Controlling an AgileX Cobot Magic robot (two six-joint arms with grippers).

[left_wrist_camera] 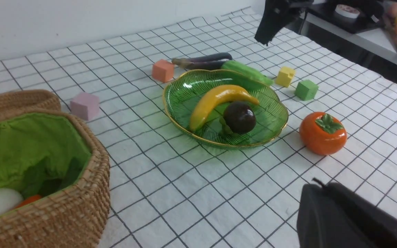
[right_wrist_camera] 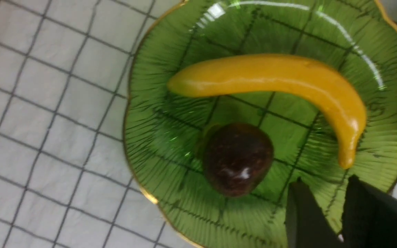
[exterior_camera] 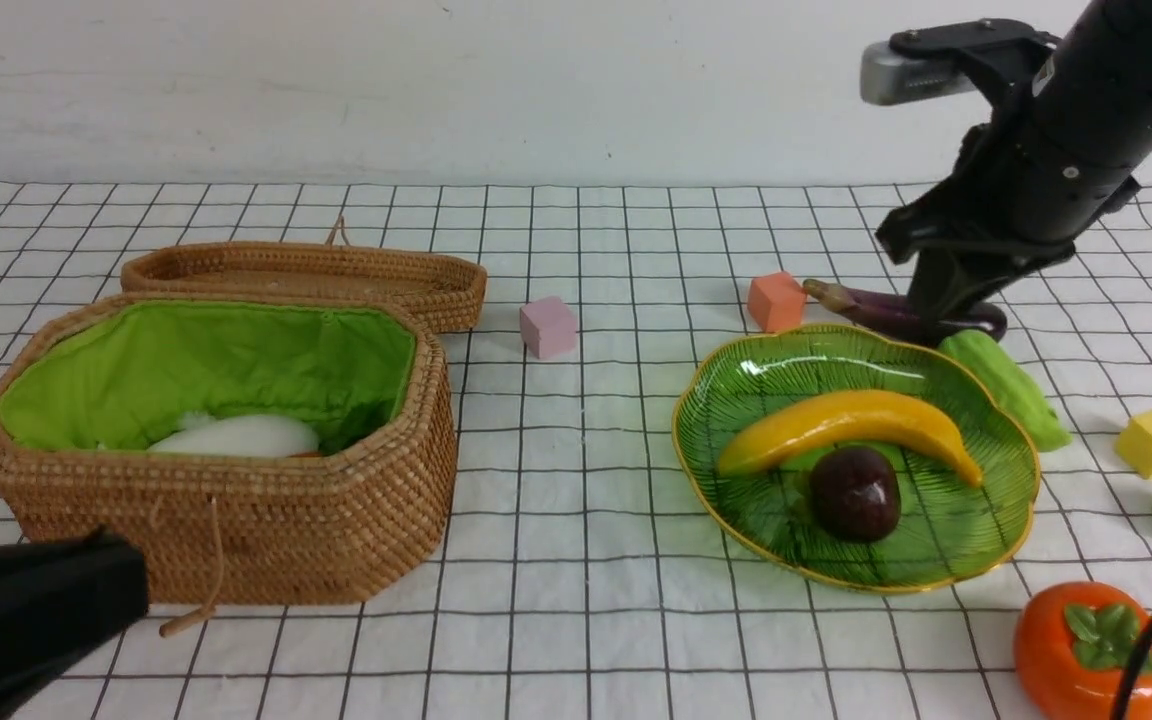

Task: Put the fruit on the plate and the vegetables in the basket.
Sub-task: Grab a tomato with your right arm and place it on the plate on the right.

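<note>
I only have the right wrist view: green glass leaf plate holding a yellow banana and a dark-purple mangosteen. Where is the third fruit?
Observer: The squat orange persimmon sits on the checked cloth, nearer us and right of the green glass plate.
Operator: Vegetables still out?
Observer: The slim purple eggplant and bumpy green cucumber lie by the plate's far right rim.
Operator: And the basket?
Observer: A white radish lies inside the brown wicker basket.

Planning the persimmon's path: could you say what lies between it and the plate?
Only bare cloth between persimmon and plate, clearest in the left wrist view.
</note>
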